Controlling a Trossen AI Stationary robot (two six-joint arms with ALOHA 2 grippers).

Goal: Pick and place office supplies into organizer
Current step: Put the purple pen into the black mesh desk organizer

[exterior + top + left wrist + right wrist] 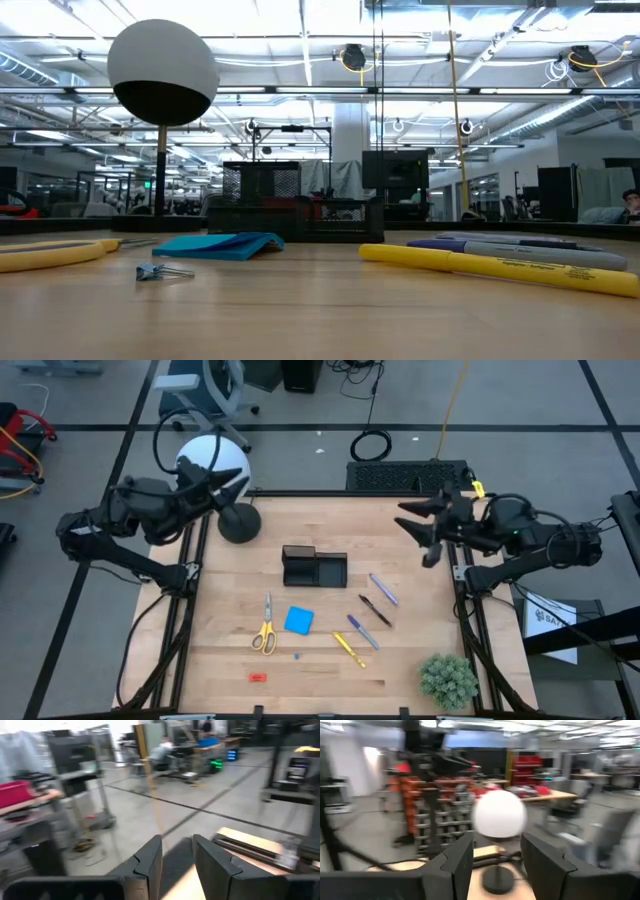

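High view shows left pincer (pixel 238 480) and right pincer (pixel 405 520) both spread, empty, upper frame; descend squarely over scissors (pixel 266 625), then carry to organizer (pixel 313 566) mid-bench (pixel 410 670).

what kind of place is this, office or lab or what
Probably a robotics lab or workshop in a big open industrial hall. A wooden table carries two robot arms, cables lie on the floor, and metal racks and workbenches stand under exposed ceiling pipes.

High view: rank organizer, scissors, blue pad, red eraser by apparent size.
1. organizer
2. scissors
3. blue pad, close to the scissors in spread, so that pair is unsure
4. red eraser
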